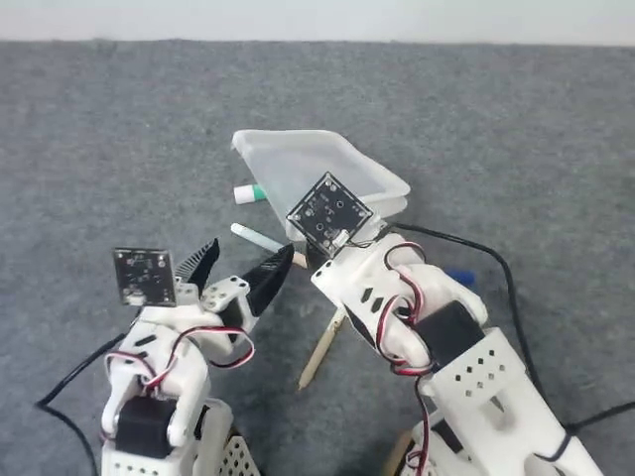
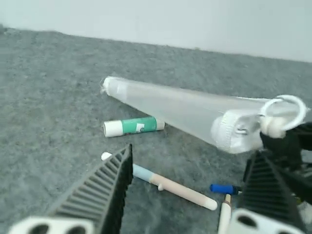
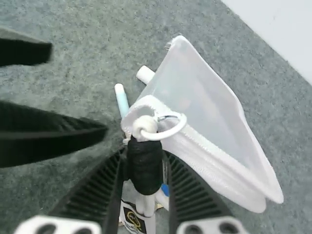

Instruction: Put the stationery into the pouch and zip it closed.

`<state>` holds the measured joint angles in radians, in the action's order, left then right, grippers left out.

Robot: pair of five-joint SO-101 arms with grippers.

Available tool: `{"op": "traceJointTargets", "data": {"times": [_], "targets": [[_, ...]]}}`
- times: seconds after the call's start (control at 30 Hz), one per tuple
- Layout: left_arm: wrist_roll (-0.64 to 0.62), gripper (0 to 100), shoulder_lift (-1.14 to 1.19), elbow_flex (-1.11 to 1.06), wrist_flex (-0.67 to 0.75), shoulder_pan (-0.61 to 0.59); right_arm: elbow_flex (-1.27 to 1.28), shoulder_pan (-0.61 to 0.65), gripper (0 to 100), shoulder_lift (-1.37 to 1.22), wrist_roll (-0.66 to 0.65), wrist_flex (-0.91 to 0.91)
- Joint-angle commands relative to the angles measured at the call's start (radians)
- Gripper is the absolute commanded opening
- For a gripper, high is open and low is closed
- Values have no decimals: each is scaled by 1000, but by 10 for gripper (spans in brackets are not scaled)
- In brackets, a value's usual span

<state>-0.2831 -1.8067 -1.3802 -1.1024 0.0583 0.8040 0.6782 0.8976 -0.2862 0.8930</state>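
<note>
**Pouch held at its ring end**

The right gripper [image 3: 144, 157] is clamped narrow on a black piece [image 3: 144, 173] at one end of the translucent pouch [image 1: 317, 169] (the pouch's ring [image 3: 171, 127] sits right by the fingertips). The left gripper [image 1: 250, 250] is spread wide just beside the pouch. A green-banded tube [image 2: 134, 126] and a pale blue pen [image 2: 158, 181] lie on the grey carpet [image 1: 516, 119] near the pouch, outside it. A pencil [image 1: 322, 347] lies farther off.

Place: a robot test bench, by my reading.
Under me: plain grey felt mat [image 1: 99, 129] across the whole table.
In front of me: bare pale wall [image 2: 195, 19].
My body: white printed arm shells [image 1: 476, 377], loose wires [image 1: 508, 283], an uncovered camera board [image 1: 330, 213].
</note>
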Motion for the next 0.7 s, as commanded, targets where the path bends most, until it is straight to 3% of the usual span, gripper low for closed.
{"op": "traceJointTargets", "data": {"times": [0.0,0.67], "targets": [[9,340,-12,-28,84,8,-11,51,6,54,5,-10],[31,312,-11,-88,157,6,-9,76,6,56,3,41]]}}
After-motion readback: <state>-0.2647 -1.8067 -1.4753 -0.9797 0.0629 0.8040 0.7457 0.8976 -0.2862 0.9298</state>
